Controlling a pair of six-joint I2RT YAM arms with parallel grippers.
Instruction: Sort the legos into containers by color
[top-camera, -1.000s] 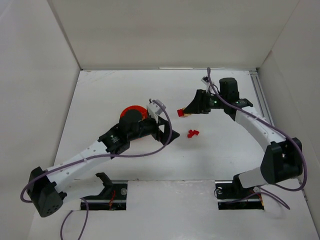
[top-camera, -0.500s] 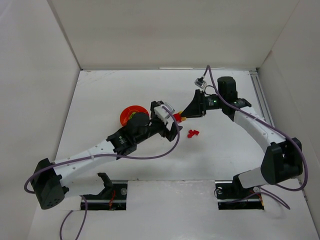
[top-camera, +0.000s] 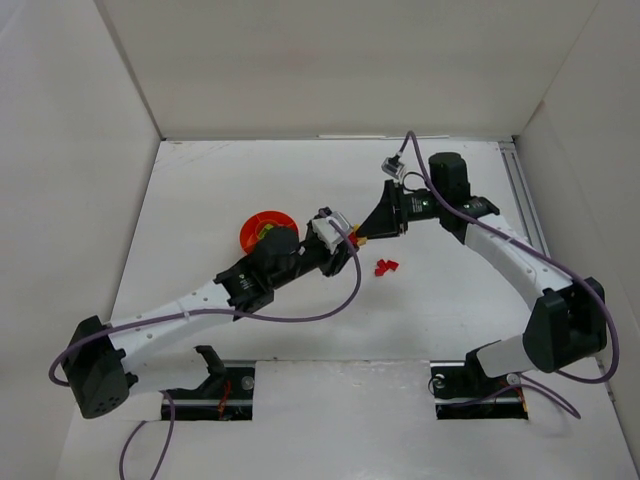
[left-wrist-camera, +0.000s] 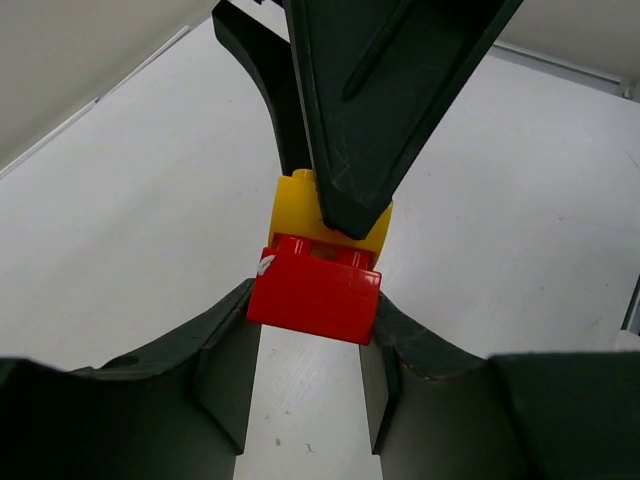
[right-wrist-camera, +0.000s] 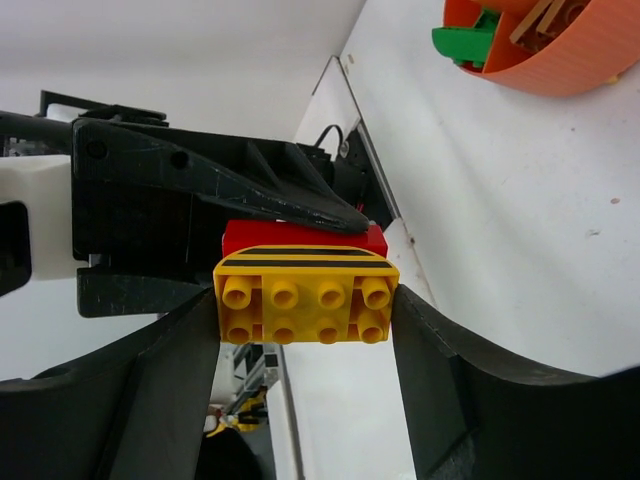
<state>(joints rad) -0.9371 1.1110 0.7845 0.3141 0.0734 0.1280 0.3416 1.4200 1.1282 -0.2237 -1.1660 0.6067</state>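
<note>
A red lego (left-wrist-camera: 315, 290) is stuck to a yellow lego (right-wrist-camera: 305, 297) with black stripes, both held in the air over the middle of the table. My left gripper (left-wrist-camera: 315, 305) is shut on the red lego's sides. My right gripper (right-wrist-camera: 305, 305) is shut on the yellow one, its fingers (left-wrist-camera: 370, 120) coming in from the far side. In the top view the left gripper (top-camera: 348, 248) and the right gripper (top-camera: 368, 234) meet tip to tip. The orange-red bowl (top-camera: 262, 228) sits left of them, partly under my left arm, with a green lego (right-wrist-camera: 465, 42) inside.
Small red legos (top-camera: 385, 267) lie on the table just right of the meeting grippers. White walls close the table on the left, back and right. A purple cable loops over my left wrist (top-camera: 345, 295).
My left arm swung right to the right gripper's bricks and its jaws went from wide open to closed on the red lego. The right gripper shifted slightly.
</note>
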